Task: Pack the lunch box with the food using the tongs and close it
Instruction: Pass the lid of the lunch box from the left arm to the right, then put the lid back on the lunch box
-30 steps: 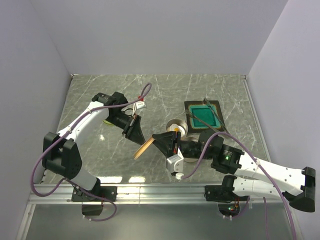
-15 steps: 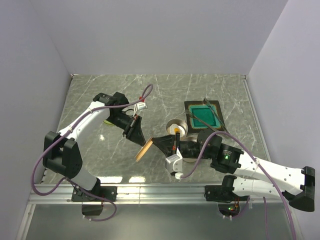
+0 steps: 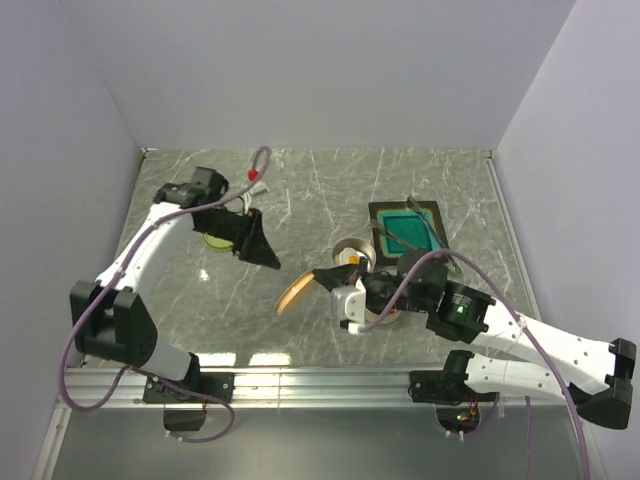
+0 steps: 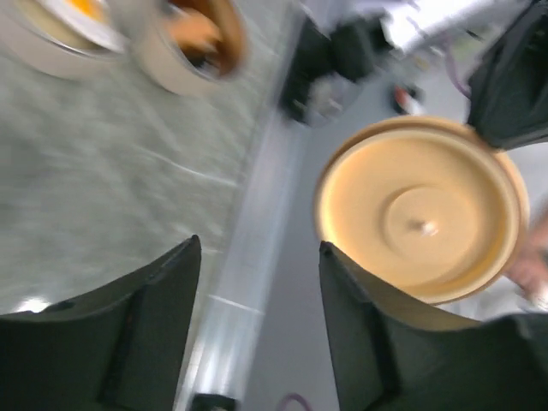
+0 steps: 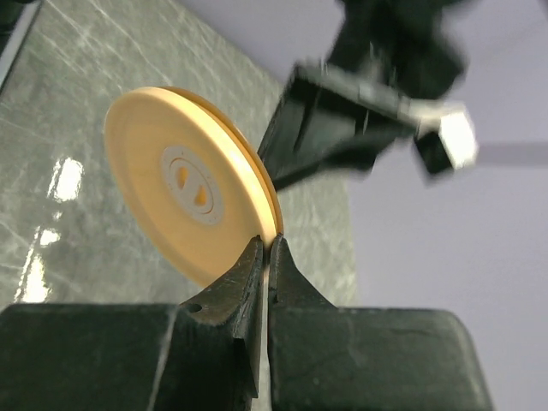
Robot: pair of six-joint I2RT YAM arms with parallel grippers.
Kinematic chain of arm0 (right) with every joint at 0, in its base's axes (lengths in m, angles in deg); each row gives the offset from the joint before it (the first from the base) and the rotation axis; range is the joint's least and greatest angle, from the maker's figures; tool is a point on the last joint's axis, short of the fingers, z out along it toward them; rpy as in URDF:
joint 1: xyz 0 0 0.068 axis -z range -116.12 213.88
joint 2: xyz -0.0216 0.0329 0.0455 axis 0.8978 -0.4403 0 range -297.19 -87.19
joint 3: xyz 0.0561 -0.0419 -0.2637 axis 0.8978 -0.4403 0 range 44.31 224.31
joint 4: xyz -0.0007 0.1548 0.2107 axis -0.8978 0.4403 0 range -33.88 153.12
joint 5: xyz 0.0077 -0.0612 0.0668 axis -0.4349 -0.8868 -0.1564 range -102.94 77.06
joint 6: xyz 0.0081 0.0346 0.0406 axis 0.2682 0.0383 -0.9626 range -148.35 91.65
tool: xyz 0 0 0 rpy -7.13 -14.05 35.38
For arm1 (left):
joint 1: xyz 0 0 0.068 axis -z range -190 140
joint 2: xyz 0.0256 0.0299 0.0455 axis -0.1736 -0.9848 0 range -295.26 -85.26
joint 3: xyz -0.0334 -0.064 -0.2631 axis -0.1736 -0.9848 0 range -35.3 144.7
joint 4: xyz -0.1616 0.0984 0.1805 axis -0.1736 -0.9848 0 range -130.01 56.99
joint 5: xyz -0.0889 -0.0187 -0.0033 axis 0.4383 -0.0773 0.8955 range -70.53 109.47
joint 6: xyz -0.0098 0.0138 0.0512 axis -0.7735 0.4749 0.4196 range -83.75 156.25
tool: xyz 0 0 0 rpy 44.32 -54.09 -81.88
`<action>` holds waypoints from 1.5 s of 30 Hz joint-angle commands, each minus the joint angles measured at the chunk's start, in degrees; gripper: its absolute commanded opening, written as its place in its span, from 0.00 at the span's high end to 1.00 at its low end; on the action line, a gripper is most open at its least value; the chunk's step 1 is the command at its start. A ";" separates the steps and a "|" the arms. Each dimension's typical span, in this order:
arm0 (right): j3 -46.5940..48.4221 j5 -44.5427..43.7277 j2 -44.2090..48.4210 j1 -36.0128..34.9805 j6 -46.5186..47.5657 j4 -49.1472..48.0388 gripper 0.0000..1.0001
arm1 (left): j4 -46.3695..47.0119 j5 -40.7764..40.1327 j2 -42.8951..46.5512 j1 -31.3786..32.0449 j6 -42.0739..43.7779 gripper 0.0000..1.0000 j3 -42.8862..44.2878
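Your right gripper (image 5: 265, 248) pinches the rim of the tan lid (image 5: 184, 197), holding it tilted above the middle of the grey marbled table (image 3: 320, 190), while your left gripper (image 4: 257, 257) gapes empty nearby toward the left edge, and the lunch box (image 3: 349, 252) sits beside the teal tray (image 3: 408, 232), white walls (image 3: 320, 80) around.

The round lid (image 3: 295, 297) was pale tan with an orange rim. The surface (image 3: 320, 190) was grey marble veined white. The tray (image 3: 408, 231) was teal, dark-rimmed.
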 commanded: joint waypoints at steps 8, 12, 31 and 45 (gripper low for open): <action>14.43 2.82 -3.11 23.28 -24.31 26.45 1.00 | 24.12 -18.55 12.21 -5.87 -16.42 0.15 3.61; 15.93 6.60 -5.57 31.72 -26.70 36.68 1.00 | 30.35 -23.04 15.11 -5.87 -19.59 0.10 2.04; 20.58 14.35 -27.97 53.29 -28.36 64.73 1.00 | 34.16 -22.34 18.02 -0.07 -22.14 0.10 -1.31; 28.48 16.19 -36.59 54.61 -40.66 57.54 1.00 | 34.33 -22.78 18.28 -0.16 -21.87 0.09 -3.77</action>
